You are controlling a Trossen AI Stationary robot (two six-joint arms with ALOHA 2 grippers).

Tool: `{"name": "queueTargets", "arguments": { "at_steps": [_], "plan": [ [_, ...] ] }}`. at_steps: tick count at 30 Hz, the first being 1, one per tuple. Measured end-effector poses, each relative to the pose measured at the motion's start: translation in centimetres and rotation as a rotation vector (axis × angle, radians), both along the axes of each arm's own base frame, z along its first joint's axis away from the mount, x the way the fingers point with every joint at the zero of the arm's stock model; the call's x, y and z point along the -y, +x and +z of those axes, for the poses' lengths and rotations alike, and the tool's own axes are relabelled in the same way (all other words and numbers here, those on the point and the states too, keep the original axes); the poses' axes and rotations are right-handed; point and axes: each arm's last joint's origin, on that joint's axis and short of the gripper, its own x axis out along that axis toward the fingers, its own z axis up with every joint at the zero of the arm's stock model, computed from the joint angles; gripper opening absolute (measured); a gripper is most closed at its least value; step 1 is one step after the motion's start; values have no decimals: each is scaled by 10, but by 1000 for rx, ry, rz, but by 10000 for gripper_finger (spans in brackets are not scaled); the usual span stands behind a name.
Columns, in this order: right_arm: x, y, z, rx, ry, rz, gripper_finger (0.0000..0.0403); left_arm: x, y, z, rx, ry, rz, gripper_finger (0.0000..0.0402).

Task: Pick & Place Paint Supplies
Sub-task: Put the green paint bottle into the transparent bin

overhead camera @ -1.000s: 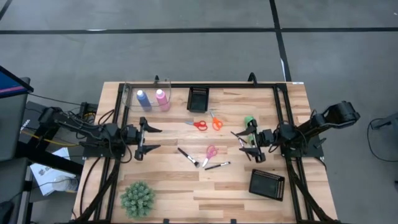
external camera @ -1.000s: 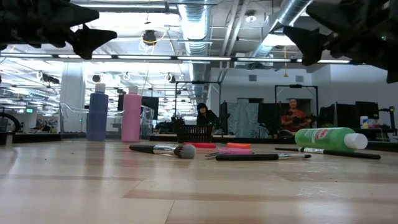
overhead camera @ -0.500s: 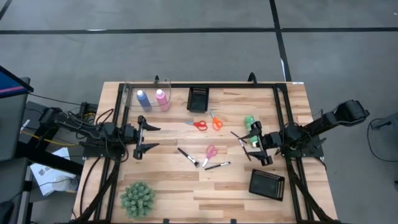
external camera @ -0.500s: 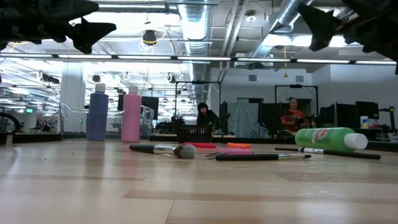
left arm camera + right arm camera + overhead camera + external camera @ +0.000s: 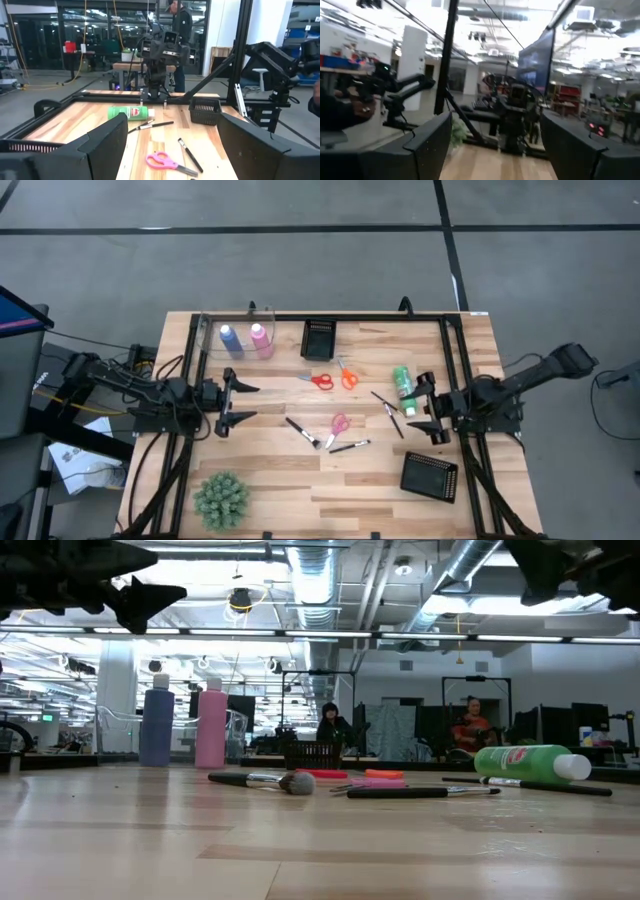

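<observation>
The blue bottle (image 5: pixel 229 338) and pink bottle (image 5: pixel 260 337) stand upright at the far left, inside a clear curved guard. On its side at the right lies the green bottle (image 5: pixel 402 381). Red scissors (image 5: pixel 320 380), orange scissors (image 5: pixel 347 374) and pink scissors (image 5: pixel 338 425) lie flat mid-table. Around them lie dark-handled brushes (image 5: pixel 303 432), (image 5: pixel 348 446), (image 5: pixel 388 408). My left gripper (image 5: pixel 250 402) hovers open at the left, pointing toward the middle. My right gripper (image 5: pixel 420 408) hovers open at the right, just right of the green bottle, with nothing between its fingers.
One black mesh tray (image 5: pixel 319 338) stands at the far middle and another (image 5: pixel 430 475) at the near right. A spiky green plant (image 5: pixel 221 498) sits at the near left. Black frame rails (image 5: pixel 455 370) run along both table sides. Bare wood lies along the near middle.
My right gripper has drawn back toward the table's right edge and risen, leaving more of the green bottle, which it still partly covers from above, in view. The bottle lies as it did. My left gripper has kept still.
</observation>
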Motion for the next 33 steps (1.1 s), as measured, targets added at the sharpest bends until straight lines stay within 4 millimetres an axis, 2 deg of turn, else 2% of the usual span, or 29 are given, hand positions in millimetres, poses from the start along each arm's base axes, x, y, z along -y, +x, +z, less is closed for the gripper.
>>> {"name": "queueTargets", "arguments": {
  "at_steps": [6,12,24,33],
  "plan": [
    [5,-20,-8,-111,37,-122,285,0,0,-3,-30,-3,8,298],
    [8,-32,-10,-116,79,-120,285,0,2,-5,-46,8,24,298],
    [7,-30,-13,-149,114,-133,285,1,9,-9,-78,25,26,298],
    [12,-24,-19,-222,206,-303,285,2,15,-8,-53,79,68,298]
  ]
}}
